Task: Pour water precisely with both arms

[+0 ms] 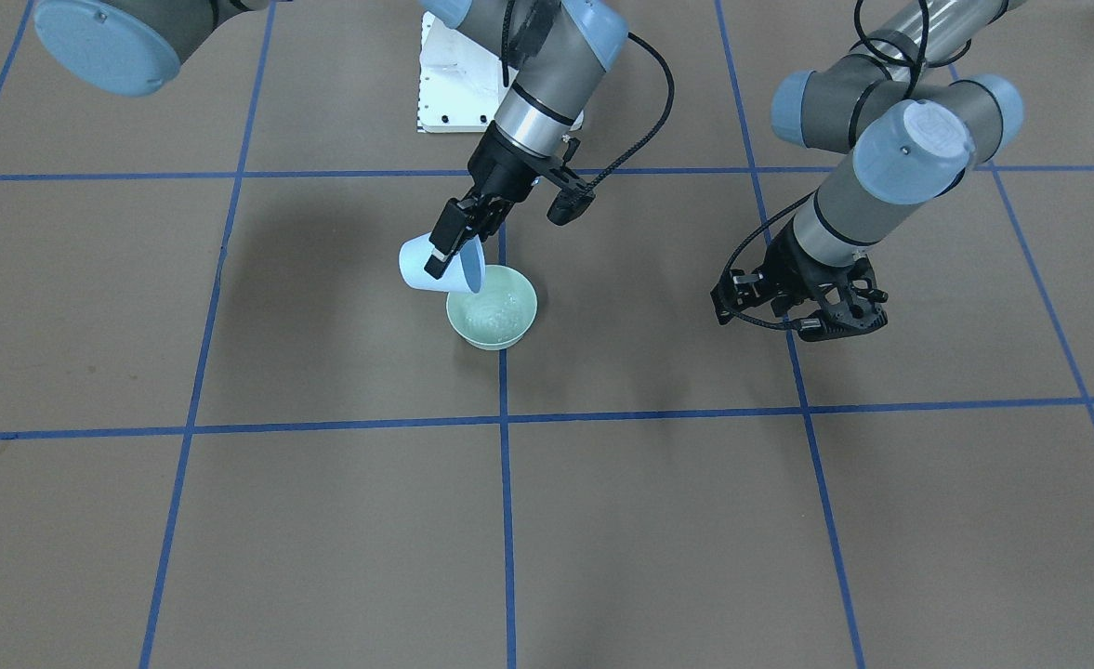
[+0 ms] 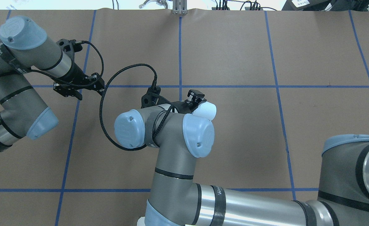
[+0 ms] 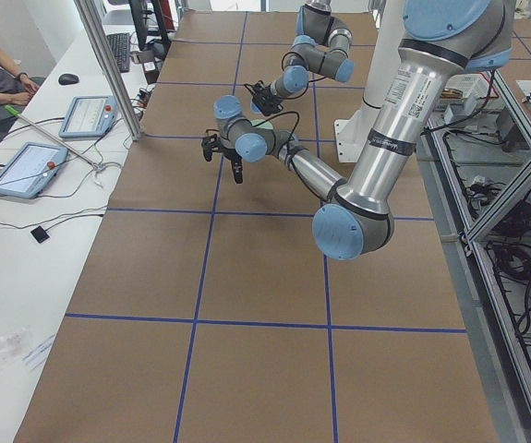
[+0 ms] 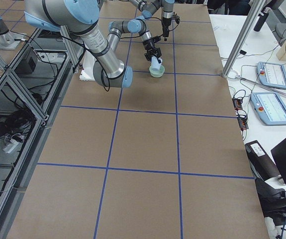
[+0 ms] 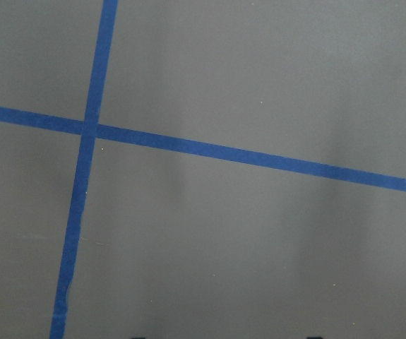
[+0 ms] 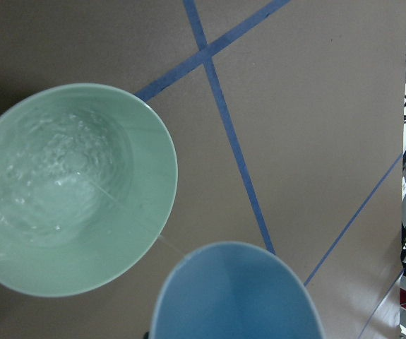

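Hiding the bowl (image 1: 491, 342) overhead, the right arm (image 2: 175, 157) tilts the cup (image 1: 414, 265).

The table cover (image 1: 323, 539) is matt brown paper, the green bowl (image 1: 474, 335) glossy, the blue cup (image 1: 414, 264) smooth plastic.

In the overhead view the right arm (image 2: 171, 141) hides the green bowl (image 1: 494, 340).

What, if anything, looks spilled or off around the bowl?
Nothing stands out. The right gripper tilts the cup over the bowl; a thin stream lands inside it, and the table around it looks dry. The left gripper hangs empty off to the side.
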Robot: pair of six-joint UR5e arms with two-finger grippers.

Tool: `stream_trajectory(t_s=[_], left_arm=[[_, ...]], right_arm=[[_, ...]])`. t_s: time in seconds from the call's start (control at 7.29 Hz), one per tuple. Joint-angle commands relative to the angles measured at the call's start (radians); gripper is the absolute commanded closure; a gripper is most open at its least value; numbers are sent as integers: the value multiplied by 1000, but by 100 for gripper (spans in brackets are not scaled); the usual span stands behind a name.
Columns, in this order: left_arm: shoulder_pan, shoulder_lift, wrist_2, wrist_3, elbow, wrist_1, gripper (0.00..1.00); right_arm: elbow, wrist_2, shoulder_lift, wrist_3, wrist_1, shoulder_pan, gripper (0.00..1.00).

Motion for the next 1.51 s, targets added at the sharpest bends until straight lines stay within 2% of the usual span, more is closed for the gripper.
stream_trajectory(t_s=[0.0, 0.14, 0.27, 0.41, 0.55, 0.69, 0.82, 0.96, 1.1, 1.24, 1.37], left_arm=[[0, 0, 0, -1, -4, 1, 19], [-2, 0, 0, -1, -4, 3, 19], [0, 0, 0, -1, -4, 4, 19], [0, 0, 0, -1, -4, 3, 19], [0, 0, 0, -3, -5, 4, 19], [0, 0, -5, -3, -4, 6, 19], [2, 0, -3, -6, 1, 6, 18], [2, 1, -3, -6, 4, 6, 18], [2, 1, -2, -1, 7, 7, 18], [2, 7, -3, 0, -1, 7, 18], [2, 6, -3, 0, -4, 9, 18]], right_arm=[[237, 34, -158, 130, 112, 13, 76], [344, 51, -259, 205, 239, 29, 76], [394, 64, -384, 320, 431, 33, 76], [399, 102, -489, 333, 632, 55, 76], [422, 149, -584, 333, 743, 96, 76], [459, 168, -687, 339, 845, 125, 76], [471, 171, -820, 370, 996, 151, 76], [454, 191, -983, 372, 1248, 189, 76], [412, 212, -1102, 373, 1444, 231, 75], [326, 213, -1188, 372, 1648, 275, 74], [177, 240, -1236, 373, 1914, 327, 74]])
